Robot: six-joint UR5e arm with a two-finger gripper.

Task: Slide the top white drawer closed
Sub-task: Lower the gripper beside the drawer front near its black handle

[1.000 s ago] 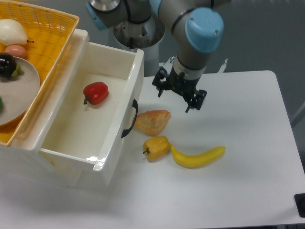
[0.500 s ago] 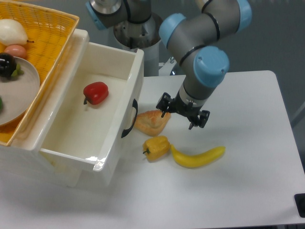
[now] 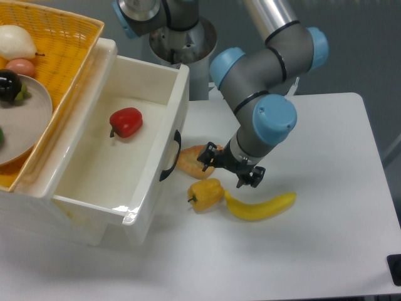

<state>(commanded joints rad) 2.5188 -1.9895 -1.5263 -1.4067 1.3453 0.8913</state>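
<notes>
The top white drawer (image 3: 164, 136) stands pulled far out to the right, its curved black handle (image 3: 170, 155) on the front wall. A red pepper (image 3: 126, 121) lies inside it. My gripper (image 3: 224, 170) hangs low over the table to the right of the handle, fingers spread and open with nothing between them. Its left finger is over the pastry (image 3: 195, 160), apart from the drawer front.
A yellow pepper (image 3: 205, 194) and a banana (image 3: 259, 206) lie on the white table (image 3: 313, 144) just below the gripper. A yellow wicker basket (image 3: 59, 44) with a plate and food sits on top of the drawer unit at the left.
The gripper has come down and moved toward the front of the table, from above its back part to just over the pastry, closer to the drawer handle. The drawer has not moved.
</notes>
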